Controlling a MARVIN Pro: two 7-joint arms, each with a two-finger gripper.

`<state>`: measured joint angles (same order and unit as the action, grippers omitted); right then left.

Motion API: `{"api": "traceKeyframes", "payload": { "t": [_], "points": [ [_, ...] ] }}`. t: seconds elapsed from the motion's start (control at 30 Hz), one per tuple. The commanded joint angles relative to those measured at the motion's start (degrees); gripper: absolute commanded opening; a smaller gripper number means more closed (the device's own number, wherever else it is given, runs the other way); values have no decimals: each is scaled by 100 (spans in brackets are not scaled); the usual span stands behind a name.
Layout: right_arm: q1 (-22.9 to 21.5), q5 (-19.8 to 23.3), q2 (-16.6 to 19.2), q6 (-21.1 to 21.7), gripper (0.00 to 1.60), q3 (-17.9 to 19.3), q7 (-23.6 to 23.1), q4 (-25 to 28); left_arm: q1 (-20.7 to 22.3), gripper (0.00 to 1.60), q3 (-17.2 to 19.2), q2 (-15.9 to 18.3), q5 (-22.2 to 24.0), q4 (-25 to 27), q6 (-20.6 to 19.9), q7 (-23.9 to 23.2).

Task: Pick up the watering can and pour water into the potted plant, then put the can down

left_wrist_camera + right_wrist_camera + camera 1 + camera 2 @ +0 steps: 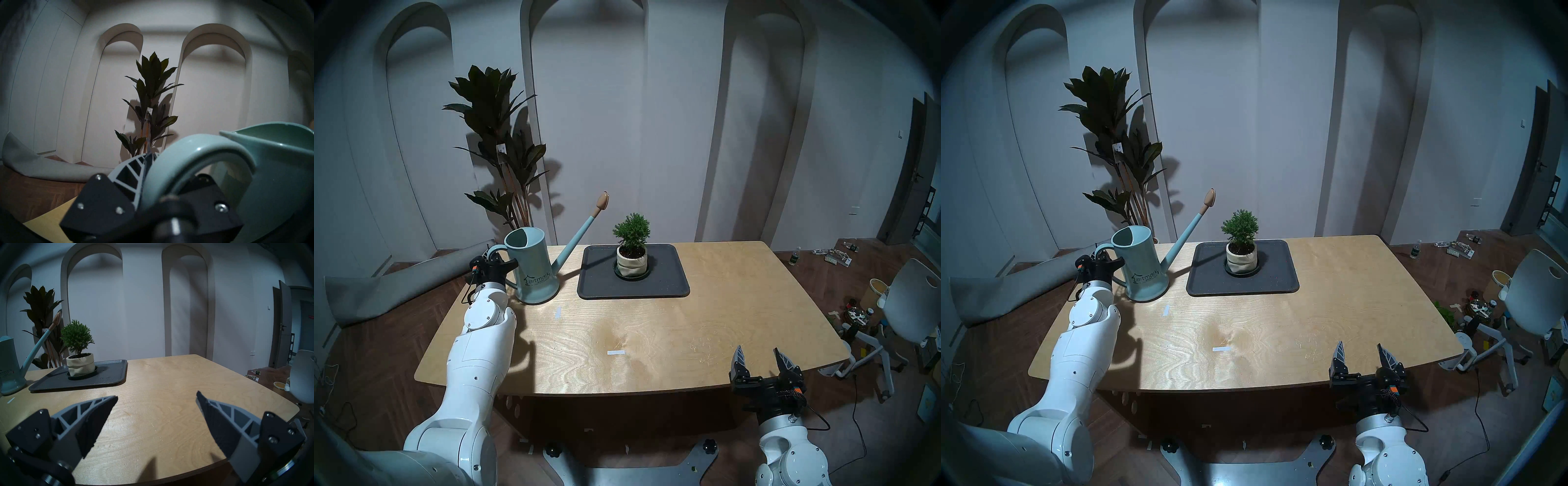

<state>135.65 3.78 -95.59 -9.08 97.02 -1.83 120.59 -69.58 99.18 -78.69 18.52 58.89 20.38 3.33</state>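
watering can (pixel 534 268): pale teal, upright, long spout | left claw (pixel 499 263): apparently clamped on handle | right claw (pixel 763 361): spread, empty

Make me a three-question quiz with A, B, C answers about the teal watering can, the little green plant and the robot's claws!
1. Where does the small bushy green potted plant in its cream pot stand?
A. on the dark grey tray
B. on the bare wooden table
C. on the floor

2. What colour is the oval tip of the tall pale teal watering can?
A. red
B. tan
C. black

3. How is the right gripper?
A. shut on the can
B. shut on the pot
C. open and empty

Answers:
1 A: the pot and its dark saucer sit inside the tray's rim.
2 B: the spout ends in a tan oval.
3 C: in the right wrist view its fingers are spread apart over bare wood. The left gripper is the one at the can's loop handle.
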Motion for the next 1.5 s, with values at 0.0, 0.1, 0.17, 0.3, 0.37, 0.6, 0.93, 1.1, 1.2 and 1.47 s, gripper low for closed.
{"api": "traceKeyframes", "payload": {
  "t": [0.0,0.1,0.17,0.3,0.37,0.6,0.93,1.1,1.2,1.47],
  "points": [
    [-10,-10,2,-27,160,14,9,114,440,0,11,-27,175,354,228,-214],
    [-13,-9,2,-28,160,15,7,110,505,0,5,-55,229,375,191,-261],
    [-14,-9,2,-28,160,15,6,109,542,0,9,-77,268,386,193,-292],
    [-16,-8,1,-28,160,16,4,106,627,0,18,-114,339,409,150,-320],
    [-16,-8,1,-28,160,16,3,105,664,0,18,-125,367,416,139,-338],
    [-17,-8,-1,-29,160,18,1,104,817,0,57,-167,476,367,131,-382],
    [-16,-9,-3,-29,160,19,-3,106,957,0,149,-179,653,278,128,-413],
    [-17,-8,-4,-29,160,20,-5,104,1032,0,206,-166,734,232,136,-416],
    [-18,-8,-5,-29,160,21,-7,104,1074,0,231,-152,775,204,130,-413],
    [-23,-7,-6,-29,160,22,-11,95,1112,0,278,-79,914,339,51,-389]
  ]
}}
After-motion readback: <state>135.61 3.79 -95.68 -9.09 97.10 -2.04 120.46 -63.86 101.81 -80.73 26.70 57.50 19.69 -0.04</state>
